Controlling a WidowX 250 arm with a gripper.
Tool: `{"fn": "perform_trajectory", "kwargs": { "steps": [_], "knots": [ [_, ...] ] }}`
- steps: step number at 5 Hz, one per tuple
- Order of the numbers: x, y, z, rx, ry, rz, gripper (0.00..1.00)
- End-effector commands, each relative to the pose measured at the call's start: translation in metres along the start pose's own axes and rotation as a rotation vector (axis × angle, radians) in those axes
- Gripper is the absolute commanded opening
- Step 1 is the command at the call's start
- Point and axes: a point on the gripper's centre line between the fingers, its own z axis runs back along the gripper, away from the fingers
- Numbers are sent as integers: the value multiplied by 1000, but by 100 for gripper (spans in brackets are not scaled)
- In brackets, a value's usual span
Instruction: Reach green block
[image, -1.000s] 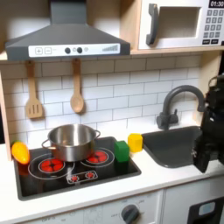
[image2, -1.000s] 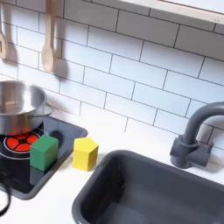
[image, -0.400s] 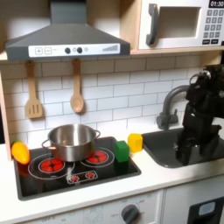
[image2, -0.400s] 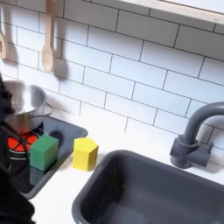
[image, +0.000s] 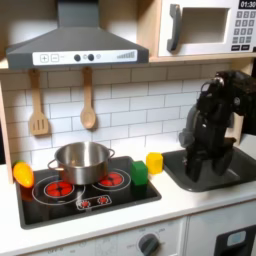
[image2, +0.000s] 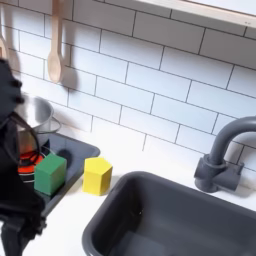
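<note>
Small bright green upright toy block (image: 139, 172) is sitting on the black stovetop (image: 60, 205) edge, beside the yellow block (image: 155, 162); black gripper (image: 196, 168) is hovering in front of the sink, jaw state unclear; I'd approach low from the sink side, clearing yellow.

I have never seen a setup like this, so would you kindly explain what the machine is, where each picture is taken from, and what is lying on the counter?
This is a toy kitchen with a small black robot arm working over it. The first exterior view looks at the whole kitchen from the front; the second exterior view is a closer look at the counter beside the sink. The arm ends in a claw, which here hangs in front of the sink; the picture is too blurred to tell whether it is open or shut, and I see nothing in it.

On the stove stands a steel pot. At the stove's edge stands the green block, which the arm is meant to reach, and right beside it a yellow block. A yellow-orange piece sits at the first exterior view's far left. Two wooden utensils hang on the tiled wall.
</note>
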Motion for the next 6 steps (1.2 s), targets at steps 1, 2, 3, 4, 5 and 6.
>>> {"fn": "perform_trajectory", "kwargs": {
  "steps": [1, 2, 3, 4, 5, 6],
  "knots": [
    [27, 11, -5, 13, -16, 15, 100],
    [43, 16, -9, 28, -29, 3, 100],
    [63, 19, -13, 26, -37, 17, 100],
    [75, 22, -18, 30, -32, 33, 100],
    [89, 23, -20, 33, -43, 36, 100],
    [102, 23, -26, 33, -47, 33, 100]
  ]
}}
